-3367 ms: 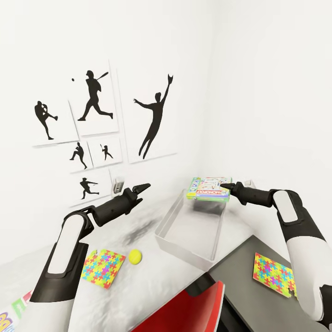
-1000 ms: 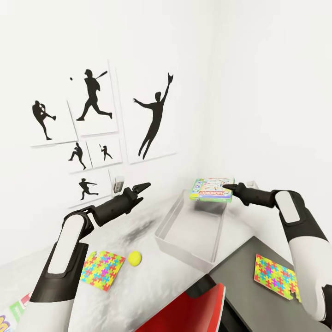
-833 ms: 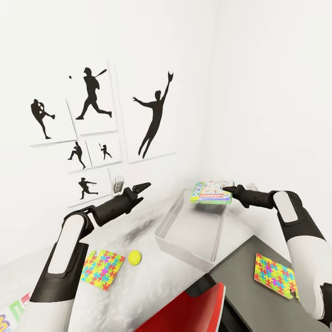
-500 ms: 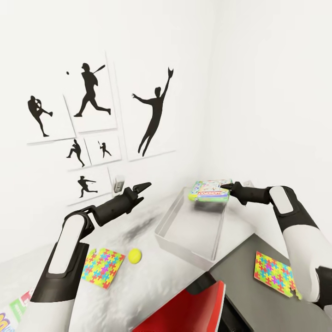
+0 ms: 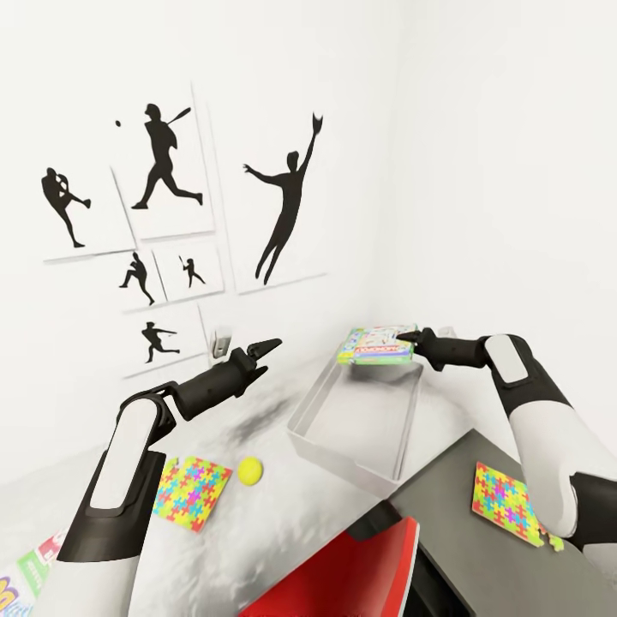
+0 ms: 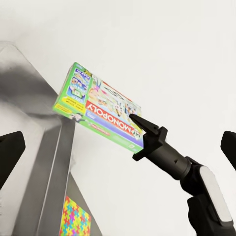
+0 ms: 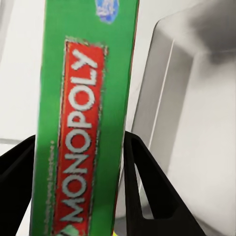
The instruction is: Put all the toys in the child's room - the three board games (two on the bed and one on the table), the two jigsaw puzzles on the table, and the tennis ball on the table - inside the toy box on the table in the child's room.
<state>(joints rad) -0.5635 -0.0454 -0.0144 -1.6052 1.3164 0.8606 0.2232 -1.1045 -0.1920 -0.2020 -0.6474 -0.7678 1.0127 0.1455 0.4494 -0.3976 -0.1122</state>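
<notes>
As pinched: Monopoly box [image 7: 83, 123] within right pincer [image 7: 78, 162]

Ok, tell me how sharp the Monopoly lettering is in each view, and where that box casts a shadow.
Head view: the Monopoly box is small, its lettering barely legible; a soft dark shadow lies below it at the toy box's far end. Left wrist view: the lettering is crisp where the right gripper pinches the box. Right wrist view: large lettering, soft and slightly smeared at its edges.

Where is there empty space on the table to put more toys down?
The toy box floor looks bare. The pale tabletop is free between the tennis ball and the box, and the dark section left of the right puzzle. It's busier around the left puzzle and ball.
</notes>
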